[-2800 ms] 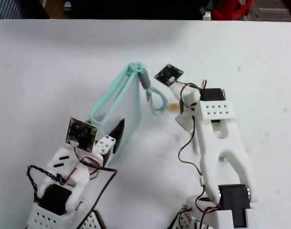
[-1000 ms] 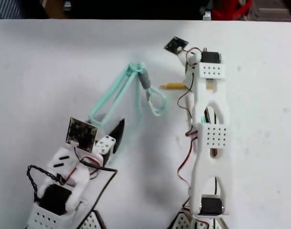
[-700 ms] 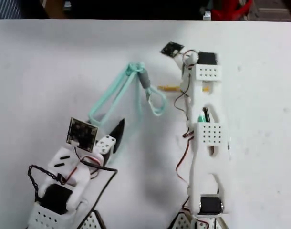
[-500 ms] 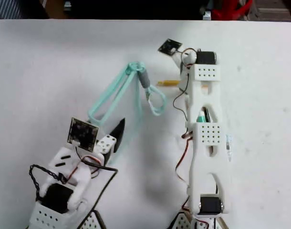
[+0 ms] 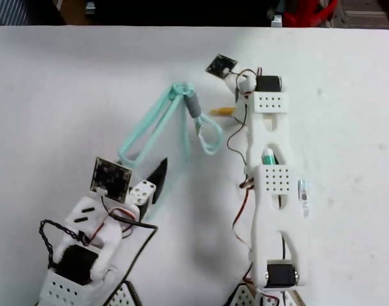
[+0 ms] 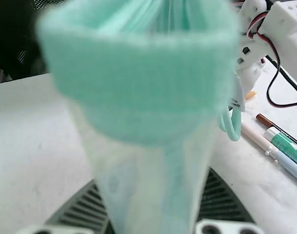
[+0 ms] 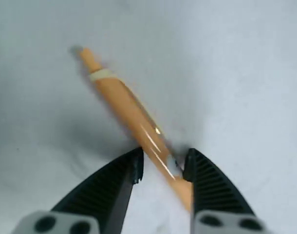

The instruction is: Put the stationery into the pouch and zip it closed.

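A translucent pouch with a mint green zip rim (image 5: 153,124) stands open above the white table, its wrist loop (image 5: 210,135) trailing to the right. My left gripper (image 5: 155,178) is shut on the pouch's near corner, and the pouch (image 6: 139,97) hangs right in front of the left wrist camera above the gripper (image 6: 153,225). My right gripper (image 5: 234,107) sits just right of the loop, open around an orange pen (image 5: 221,111). The orange pen (image 7: 131,114) lies diagonally under the right gripper (image 7: 163,165) on the table.
A green and white pen (image 5: 269,156) lies under the right arm, and a clear-capped item (image 5: 303,194) lies beside it. The left wrist view has a brown-tipped pen (image 6: 268,124) and the green and white pen (image 6: 287,148). The table's far edge (image 5: 194,27) runs along the back.
The right arm stretched out over the table, then shifted slightly left over the orange pen. The left arm and pouch hardly moved.
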### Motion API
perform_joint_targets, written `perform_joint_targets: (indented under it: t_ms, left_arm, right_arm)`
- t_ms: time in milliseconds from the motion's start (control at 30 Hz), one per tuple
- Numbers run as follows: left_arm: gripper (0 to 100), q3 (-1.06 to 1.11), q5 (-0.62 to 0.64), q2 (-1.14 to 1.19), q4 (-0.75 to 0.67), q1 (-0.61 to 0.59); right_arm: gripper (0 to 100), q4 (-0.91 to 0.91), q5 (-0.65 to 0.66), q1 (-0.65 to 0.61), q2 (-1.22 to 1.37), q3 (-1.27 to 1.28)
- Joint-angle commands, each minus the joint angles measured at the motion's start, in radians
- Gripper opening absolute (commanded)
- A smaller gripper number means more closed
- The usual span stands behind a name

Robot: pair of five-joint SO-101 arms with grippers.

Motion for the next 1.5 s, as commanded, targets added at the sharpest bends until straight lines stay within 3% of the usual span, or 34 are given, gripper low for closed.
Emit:
perform_joint_targets:
  t_ms: [0, 233, 433, 867, 1167, 1467]
  left_arm:
    - [17, -0.005, 0.002, 0.004, -0.020, -0.008]
    - [17, -0.005, 0.002, 0.004, -0.020, -0.008]
    - [17, -0.005, 0.002, 0.004, -0.020, -0.008]
    - [17, -0.005, 0.002, 0.004, -0.017, -0.008]
    - [17, -0.005, 0.002, 0.004, -0.017, -0.008]
    - [17, -0.005, 0.002, 0.004, -0.014, -0.008]
  right_arm:
    - [4.4, -0.016, 0.114, -0.012, 0.048, -0.003]
    - [1.9, 0.001, 0.150, -0.004, 0.074, -0.014]
    - [1.7, 0.156, 0.143, -0.013, -0.001, -0.132]
    - [1.7, 0.162, -0.164, 0.082, -0.492, -0.104]
    - [1.8, 0.159, -0.181, 0.099, -1.020, 0.565]
    - [1.8, 0.150, -0.184, -0.002, -1.515, 1.080]
